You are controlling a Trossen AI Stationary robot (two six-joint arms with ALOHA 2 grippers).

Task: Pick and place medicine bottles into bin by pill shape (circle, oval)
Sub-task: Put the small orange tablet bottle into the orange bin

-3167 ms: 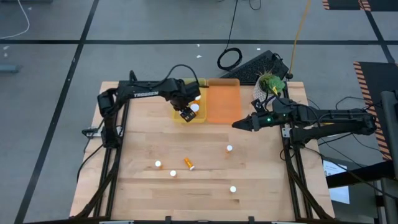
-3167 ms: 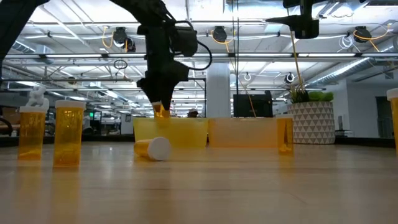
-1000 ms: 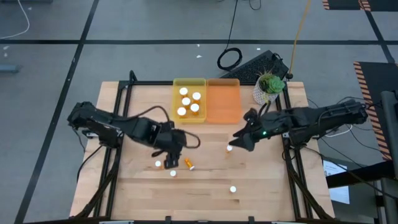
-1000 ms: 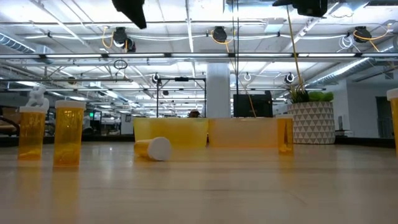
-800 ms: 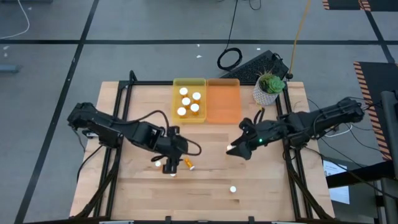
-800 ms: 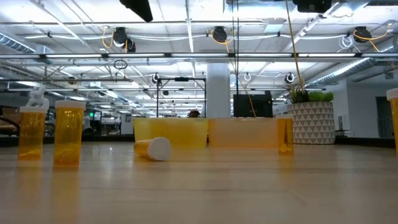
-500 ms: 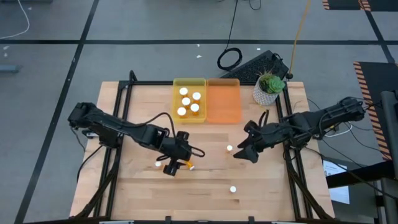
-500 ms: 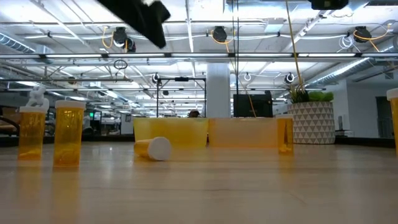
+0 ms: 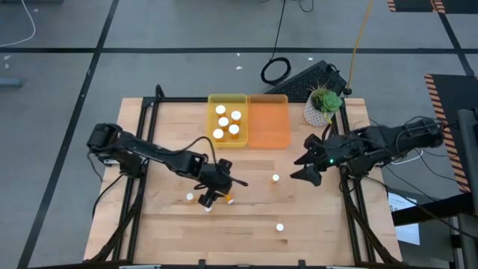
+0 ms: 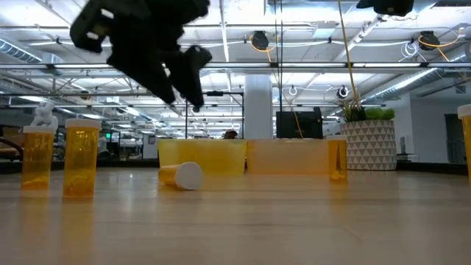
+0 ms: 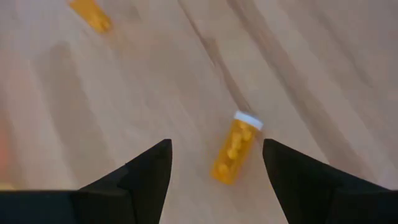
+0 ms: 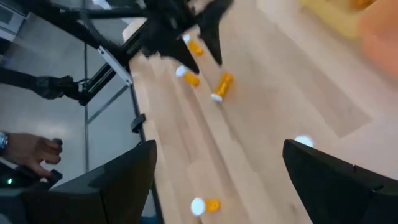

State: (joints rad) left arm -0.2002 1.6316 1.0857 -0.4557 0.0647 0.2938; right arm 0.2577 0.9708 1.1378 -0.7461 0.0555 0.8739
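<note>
Five medicine bottles (image 9: 226, 122) are sitting in the yellow tray (image 9: 240, 99) at top centre, the orange tray (image 9: 269, 134) looking empty, as the left gripper (image 9: 215, 187), fingers spread, is hovering over the lying bottle (image 11: 235, 149) mid-table while the right gripper (image 9: 306, 167), open-fingered, is waiting by one of four more.

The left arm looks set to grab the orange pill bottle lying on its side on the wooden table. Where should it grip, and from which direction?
Grip the translucent orange bottle across the middle of its barrel, coming straight down from above. It lies flat on the wooden table, white cap at one end, so the fingers should straddle its long axis. The open left gripper frames it in the wrist view; its fingers may need turning to cross the barrel.
</note>
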